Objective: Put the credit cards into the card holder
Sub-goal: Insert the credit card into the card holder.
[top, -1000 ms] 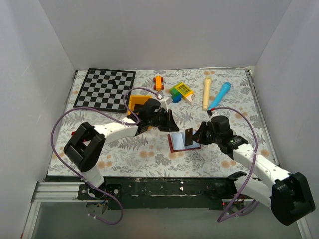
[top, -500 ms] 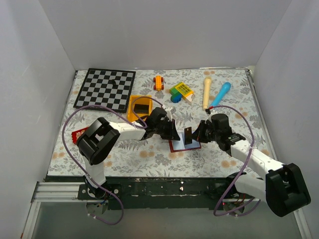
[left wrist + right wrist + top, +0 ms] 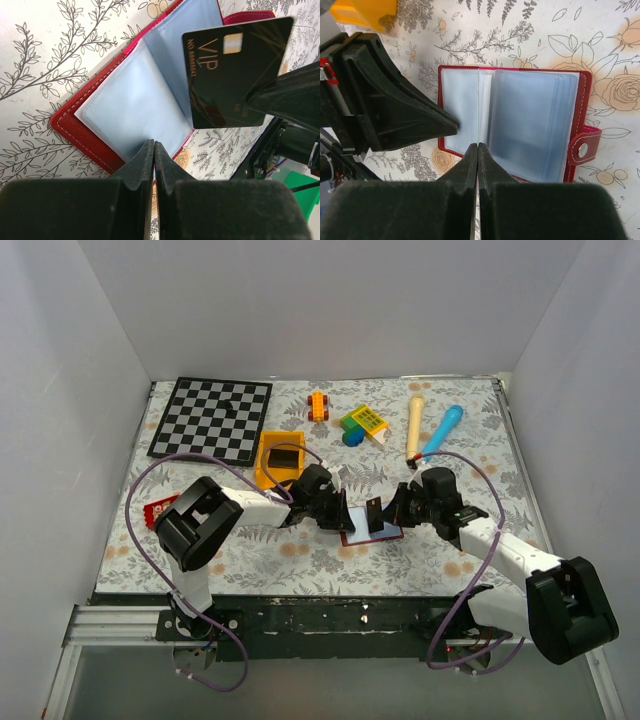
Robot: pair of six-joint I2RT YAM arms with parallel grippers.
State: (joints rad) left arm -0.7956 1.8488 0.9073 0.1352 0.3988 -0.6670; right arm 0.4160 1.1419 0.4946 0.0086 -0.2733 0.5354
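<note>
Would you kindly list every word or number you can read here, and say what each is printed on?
"VIP": gold letters on the black credit card.
"NO 8888...": beside it on the same card; the last digits are unclear.
Fine print lower on that card: too small to read.
The red packet and yellow toy: too small to read.

Plain white walls [image 3: 330, 310] enclose a floral-patterned table [image 3: 300, 552].

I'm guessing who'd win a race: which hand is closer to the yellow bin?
Left. The left hand sits by the yellow bin's near corner; the right hand is farther right, across the card holder.
</note>
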